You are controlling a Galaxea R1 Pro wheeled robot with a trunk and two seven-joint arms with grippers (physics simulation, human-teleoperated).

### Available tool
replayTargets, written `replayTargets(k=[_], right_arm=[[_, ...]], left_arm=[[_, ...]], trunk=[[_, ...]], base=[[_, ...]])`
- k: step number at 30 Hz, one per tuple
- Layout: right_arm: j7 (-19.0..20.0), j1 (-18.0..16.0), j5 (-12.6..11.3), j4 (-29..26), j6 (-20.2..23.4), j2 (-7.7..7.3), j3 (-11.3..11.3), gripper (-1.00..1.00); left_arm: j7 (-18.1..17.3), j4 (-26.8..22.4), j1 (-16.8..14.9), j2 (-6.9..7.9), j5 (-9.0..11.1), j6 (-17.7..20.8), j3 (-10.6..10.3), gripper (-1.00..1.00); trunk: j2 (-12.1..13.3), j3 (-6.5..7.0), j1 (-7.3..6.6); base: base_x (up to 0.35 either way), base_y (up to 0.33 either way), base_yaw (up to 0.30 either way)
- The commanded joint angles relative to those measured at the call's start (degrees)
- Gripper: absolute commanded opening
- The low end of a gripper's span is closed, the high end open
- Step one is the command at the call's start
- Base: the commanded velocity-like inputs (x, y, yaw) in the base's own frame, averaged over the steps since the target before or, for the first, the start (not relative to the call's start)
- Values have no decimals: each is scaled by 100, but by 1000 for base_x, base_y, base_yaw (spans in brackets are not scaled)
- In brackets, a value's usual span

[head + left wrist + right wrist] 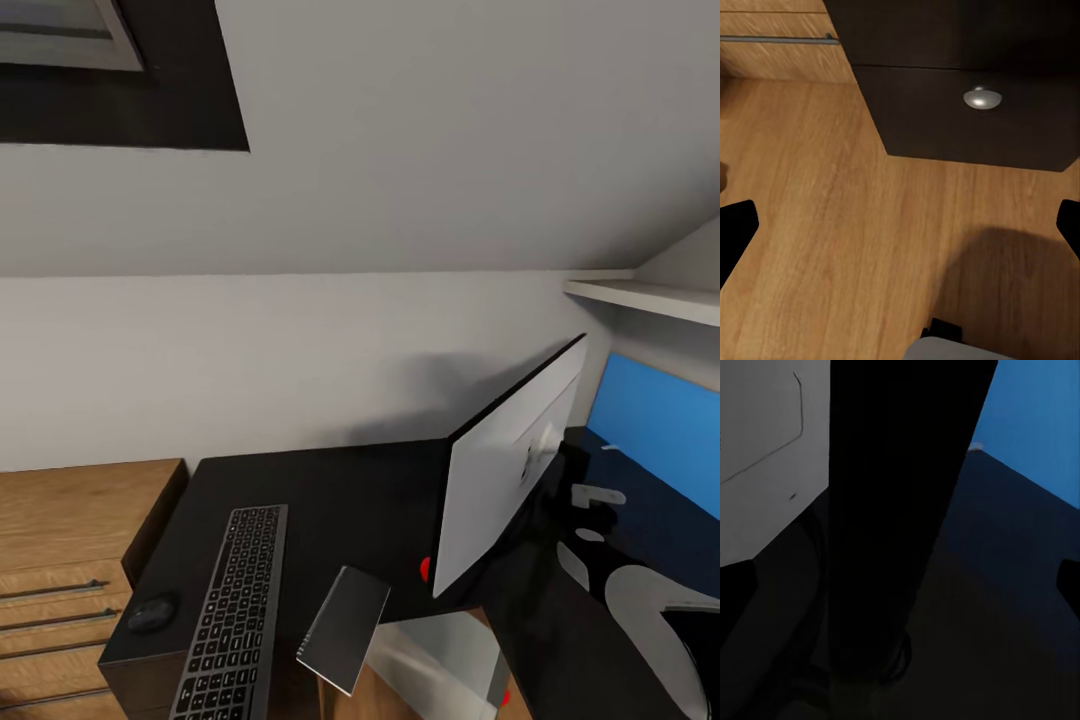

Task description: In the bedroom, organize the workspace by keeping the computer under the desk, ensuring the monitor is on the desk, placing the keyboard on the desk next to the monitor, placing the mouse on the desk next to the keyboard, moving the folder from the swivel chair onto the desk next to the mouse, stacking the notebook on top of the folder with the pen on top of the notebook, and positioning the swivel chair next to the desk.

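Left gripper [900,225]: fingers spread wide, empty, over wood-grain floor | Right gripper [900,585]: wide apart, straddling monitor's dark stand, no grip | White flat-panel monitor [505,470]: tilted at matte black desk [340,500] right edge | Slim grey keyboard [235,610], black rounded mouse [152,612]: left front corner.

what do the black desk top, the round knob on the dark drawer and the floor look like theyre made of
The black desk top looks like matt painted or laminated board: flat, grainless, barely any sheen. The round silver knob on the dark drawer front looks like brushed or polished metal, with a bright highlight. The floor looks like warm wood plank or wood-look laminate, with visible grain; which one, the render leaves open.
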Motion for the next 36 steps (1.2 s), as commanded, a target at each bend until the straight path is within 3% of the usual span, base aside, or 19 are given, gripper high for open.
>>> replayTargets(k=[1,12,36], right_arm=[[2,-4,-60,5,-29,2,24,100],[2,-4,-60,5,-28,-2,31,100],[2,-4,-60,5,-28,-82,22,100]], left_arm=[[23,-11,4,2,43,-5,-49,100],[21,1,0,-10,35,4,-53,100],[21,12,4,-24,33,21,-52,100]], trunk=[[-4,-6,1],[-4,-6,1],[-4,-6,1]], base=[[13,-9,0],[121,-60,0],[4,-2,0]])
